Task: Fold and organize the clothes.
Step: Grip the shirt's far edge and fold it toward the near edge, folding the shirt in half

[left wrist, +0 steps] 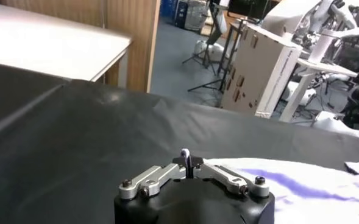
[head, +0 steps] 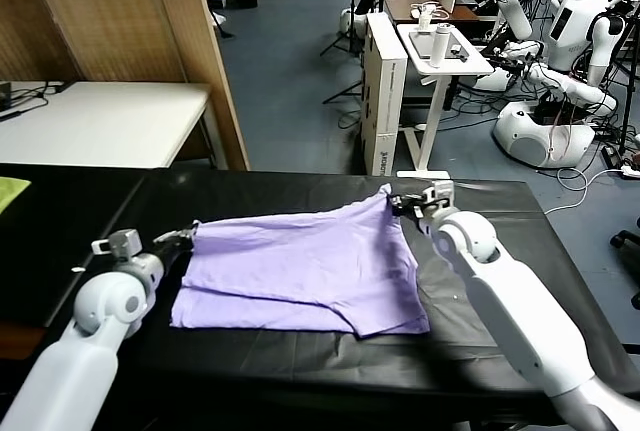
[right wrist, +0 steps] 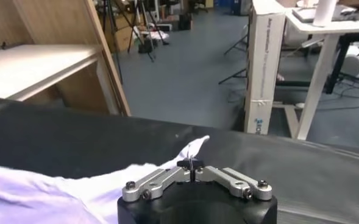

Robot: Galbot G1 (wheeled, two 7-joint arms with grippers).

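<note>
The pale lavender T-shirt [head: 300, 271] lies folded over on the black table [head: 500, 201], its upper layer stretched between my two grippers. My left gripper [head: 190, 235] is shut on the shirt's left corner; a bit of fabric pokes out between the fingertips in the left wrist view [left wrist: 189, 159], with the shirt [left wrist: 301, 185] trailing off to one side. My right gripper [head: 400, 201] is shut on the shirt's far right corner; in the right wrist view [right wrist: 191, 165] the fabric [right wrist: 167, 173] runs from the pinched tip. Both corners are held slightly above the table.
A yellow-green cloth scrap [head: 10, 191] lies at the table's far left edge. A white table [head: 100, 116] and wooden partition [head: 190, 41] stand behind on the left. A cardboard box [head: 382, 81], white stand and other robots are beyond the far edge.
</note>
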